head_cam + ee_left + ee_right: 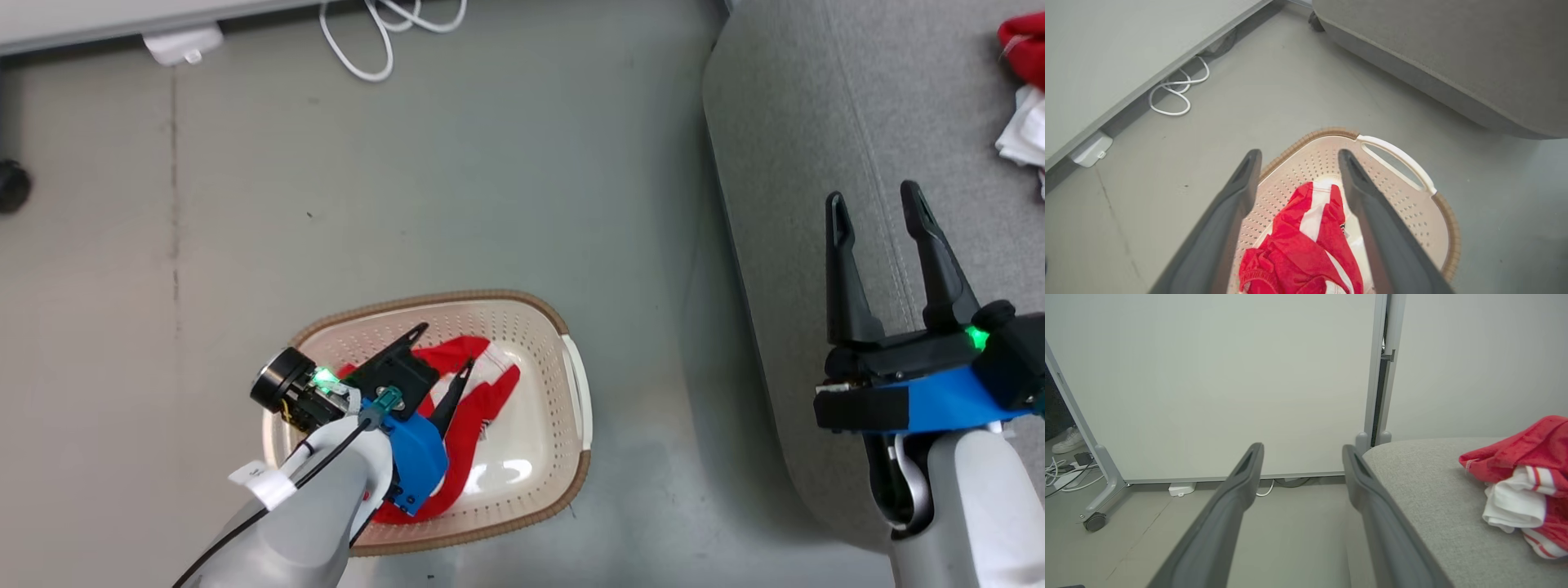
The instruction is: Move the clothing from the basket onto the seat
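Jaws on both grippers stand spread, w/ nothing pinched btwn them. L gripper hangs over the basket, fingers angled down into it. A red garment lies under and btwn the fingertips; can't tell if the tips touch the fabric. Garment is crumpled, red w/ a white stripe, resting on the basket's bottom. Basket sits on the grey floor, near the seat, w/ a strip of floor showing btwn them. R gripper hovers above the seat's edge, fingers pointing up the head view. A second red garment, bunched w/ white trim, lies on the seat, off to the robot's R and well apart from R gripper. A white cable loops on the floor by the base of a pale panel.
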You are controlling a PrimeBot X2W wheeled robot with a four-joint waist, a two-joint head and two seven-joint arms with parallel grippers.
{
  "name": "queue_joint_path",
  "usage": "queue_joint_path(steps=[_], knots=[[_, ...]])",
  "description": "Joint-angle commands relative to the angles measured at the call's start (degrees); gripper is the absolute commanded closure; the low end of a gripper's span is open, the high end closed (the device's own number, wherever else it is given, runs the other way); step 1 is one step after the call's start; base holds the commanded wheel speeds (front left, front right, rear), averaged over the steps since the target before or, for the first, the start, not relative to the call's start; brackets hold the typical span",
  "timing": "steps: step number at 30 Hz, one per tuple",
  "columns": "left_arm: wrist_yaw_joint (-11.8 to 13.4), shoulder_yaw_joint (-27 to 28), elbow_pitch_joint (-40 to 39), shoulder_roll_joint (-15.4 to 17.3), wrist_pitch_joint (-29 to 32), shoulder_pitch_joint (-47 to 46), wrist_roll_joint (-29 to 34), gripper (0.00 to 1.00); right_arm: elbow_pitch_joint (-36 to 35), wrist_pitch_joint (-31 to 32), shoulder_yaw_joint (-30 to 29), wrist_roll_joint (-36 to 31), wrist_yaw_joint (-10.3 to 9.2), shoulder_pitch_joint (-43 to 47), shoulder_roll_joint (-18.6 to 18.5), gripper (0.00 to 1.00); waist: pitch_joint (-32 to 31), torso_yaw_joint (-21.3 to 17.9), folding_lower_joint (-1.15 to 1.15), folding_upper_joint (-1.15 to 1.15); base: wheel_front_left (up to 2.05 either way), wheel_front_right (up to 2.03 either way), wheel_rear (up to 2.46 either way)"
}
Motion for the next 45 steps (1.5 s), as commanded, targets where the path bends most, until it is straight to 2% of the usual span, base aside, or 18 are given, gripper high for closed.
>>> queue_joint_path(steps=[1,9,20,30,45], knots=[[0.0,-3.3,2.3,-0.1,0.1,-2.5,-1.5,0.0,-0.6,-0.2,0.2,0.3,0.03,-1.9,-0.3,0.0,3.7,-1.5,-0.01,0.0,0.0,0.0,0.0],[0.0,-15.4,11.2,-0.2,7.7,-8.1,-7.5,0.0,-2.3,-0.2,0.8,0.5,0.03,-4.9,0.0,0.0,11.1,-3.0,-0.01,0.0,0.0,0.0,0.0],[0.0,-27.1,15.0,2.0,20.1,-14.2,-12.2,0.0,-5.1,-0.2,0.5,0.5,0.03,-8.5,0.2,0.0,20.5,-4.6,-0.01,0.0,0.0,0.0,0.0],[0.0,-31.3,13.7,4.6,28.1,-17.8,-16.0,0.0,-8.7,-0.2,1.1,0.3,0.03,-12.5,0.2,0.0,28.8,-5.7,-0.01,0.0,0.0,0.0,0.0],[0.0,-31.8,16.3,5.3,26.3,-23.6,-13.7,0.0,-12.5,-0.2,0.9,-0.3,0.03,-14.4,0.4,0.0,36.4,-6.5,-0.01,0.0,0.0,0.0,0.0]])
